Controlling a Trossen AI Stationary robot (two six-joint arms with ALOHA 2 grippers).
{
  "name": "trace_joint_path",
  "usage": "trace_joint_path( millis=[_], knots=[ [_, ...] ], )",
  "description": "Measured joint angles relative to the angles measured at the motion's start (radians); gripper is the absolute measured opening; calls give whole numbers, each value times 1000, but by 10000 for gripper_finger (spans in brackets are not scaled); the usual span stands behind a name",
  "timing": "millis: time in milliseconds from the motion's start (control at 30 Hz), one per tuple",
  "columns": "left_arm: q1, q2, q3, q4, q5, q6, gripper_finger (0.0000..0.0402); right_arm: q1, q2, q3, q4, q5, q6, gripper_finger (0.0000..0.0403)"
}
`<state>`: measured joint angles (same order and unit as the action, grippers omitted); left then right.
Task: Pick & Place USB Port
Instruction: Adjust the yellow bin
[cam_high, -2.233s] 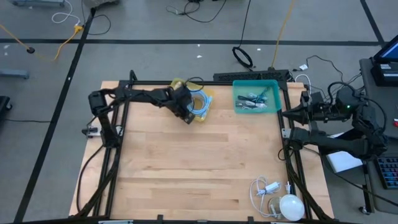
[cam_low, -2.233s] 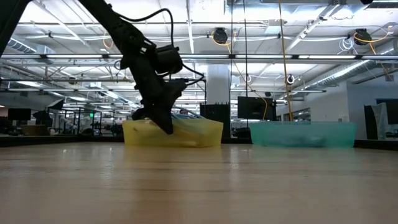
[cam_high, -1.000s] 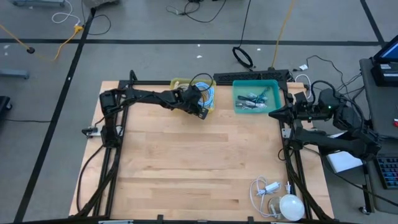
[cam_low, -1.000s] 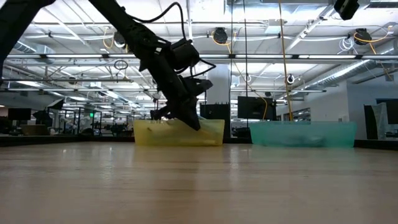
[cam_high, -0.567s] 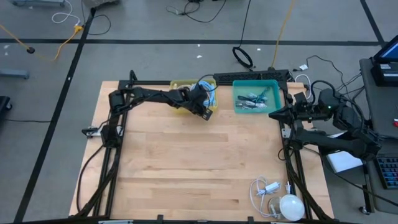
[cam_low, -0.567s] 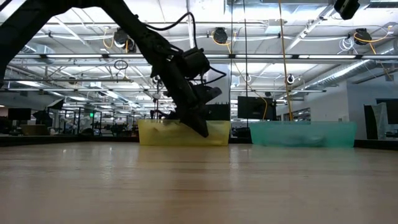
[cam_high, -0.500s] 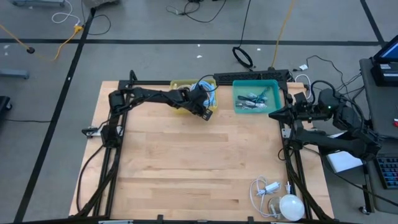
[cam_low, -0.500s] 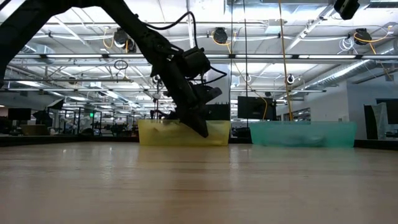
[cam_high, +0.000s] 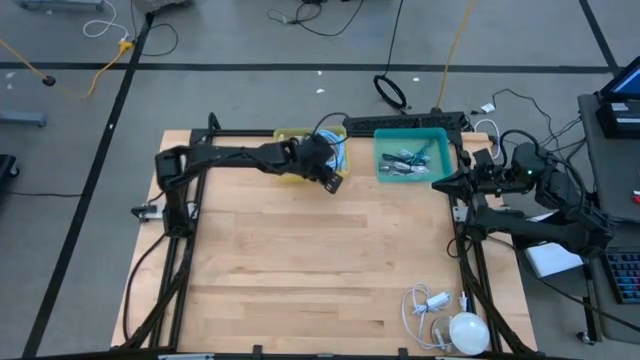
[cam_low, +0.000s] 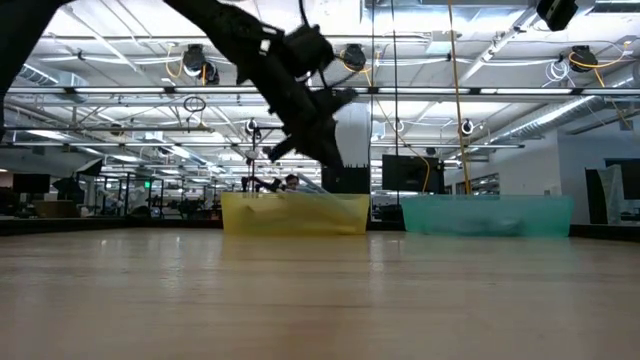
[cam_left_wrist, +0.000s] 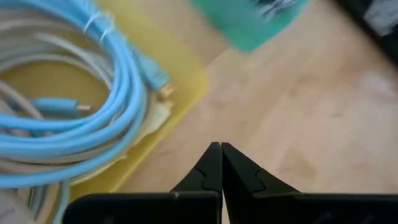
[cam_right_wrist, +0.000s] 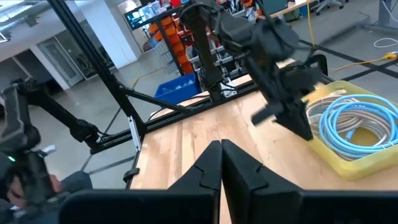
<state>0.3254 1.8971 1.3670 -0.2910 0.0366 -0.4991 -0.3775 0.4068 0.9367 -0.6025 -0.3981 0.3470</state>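
A yellow tray (cam_high: 283, 133) at the table's far edge holds coiled light-blue and grey cables (cam_left_wrist: 93, 124). To its right stands a teal tray (cam_high: 412, 133) with small grey and dark pieces inside. My left gripper (cam_high: 333, 184) is shut and empty. It hangs over the bare wood just off the yellow tray's near right corner (cam_left_wrist: 180, 81), and in the low view it (cam_low: 335, 160) is above the tray's rim (cam_low: 290, 213). My right gripper (cam_high: 437, 181) waits shut at the table's right edge, beside the teal tray (cam_low: 487, 215).
A white cable, a white plug and a round white object (cam_high: 440, 315) lie at the near right corner. Black frame rails (cam_high: 185, 260) run along the left and right sides. Open wood (cam_high: 320, 260) fills the middle of the table.
My left gripper has moved a little toward the table's right along the yellow tray's near side, then risen from near table level to above the tray's rim. It has stayed shut and empty. The right arm has moved slightly toward the table's left.
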Motion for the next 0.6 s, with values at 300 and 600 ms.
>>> trace_joint_path(
  millis=[300,600],
  knots=[
    [-88,-213,2,-40,12,8,0,0,0,0,0,0,-4,0],
    [-241,-295,2,-670,-423,-157,0,0,2,1,1,-26,-18,0]
  ],
)
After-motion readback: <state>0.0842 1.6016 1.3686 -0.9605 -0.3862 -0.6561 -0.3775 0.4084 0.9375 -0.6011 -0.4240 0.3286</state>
